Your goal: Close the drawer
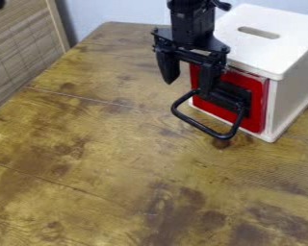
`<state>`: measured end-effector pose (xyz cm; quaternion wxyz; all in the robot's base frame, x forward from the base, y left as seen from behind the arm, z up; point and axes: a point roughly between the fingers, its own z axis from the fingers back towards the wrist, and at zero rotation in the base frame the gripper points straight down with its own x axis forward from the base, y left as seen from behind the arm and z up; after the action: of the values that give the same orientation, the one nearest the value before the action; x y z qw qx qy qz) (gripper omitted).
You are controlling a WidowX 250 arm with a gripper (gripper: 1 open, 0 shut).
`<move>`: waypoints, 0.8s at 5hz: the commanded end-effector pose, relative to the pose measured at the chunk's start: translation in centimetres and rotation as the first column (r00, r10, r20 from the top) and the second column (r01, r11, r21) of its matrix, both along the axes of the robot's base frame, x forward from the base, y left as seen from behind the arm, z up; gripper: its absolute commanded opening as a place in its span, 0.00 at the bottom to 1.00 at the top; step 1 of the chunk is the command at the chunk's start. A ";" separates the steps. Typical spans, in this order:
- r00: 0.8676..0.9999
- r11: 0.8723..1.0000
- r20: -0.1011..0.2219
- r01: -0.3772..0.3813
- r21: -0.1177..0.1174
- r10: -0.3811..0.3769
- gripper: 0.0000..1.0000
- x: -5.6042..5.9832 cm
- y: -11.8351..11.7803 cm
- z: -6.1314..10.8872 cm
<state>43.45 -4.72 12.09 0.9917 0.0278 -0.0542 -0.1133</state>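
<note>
Looking at the red drawer front (254, 85) as our landmark, it's in the white box (280, 60), black loop handle (206, 131) jutting toward us. Our black two-finger gripper (189, 71) hangs beside its upper left in view, fingers apart, nothing held.

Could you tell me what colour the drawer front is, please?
Red drawer front, in the camera view.

Wood tabletop (92, 144), brown w/ dark stains, fills most of the view. White box casing (293, 77) sits on it at upper R, slot on top. Tan woven-look panel (22, 48) at upper L, pale wall (103, 12) behind.
</note>
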 end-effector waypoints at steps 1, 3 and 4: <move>0.995 1.000 0.104 -0.014 0.007 0.014 1.00 0.6 1.9 4.6; 0.988 0.999 0.153 -0.015 0.043 0.008 1.00 0.2 4.1 6.2; 0.985 0.998 0.172 -0.023 0.057 0.012 1.00 -0.1 4.6 6.7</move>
<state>43.63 -1.19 13.83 0.9888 0.0573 -0.0748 -0.1160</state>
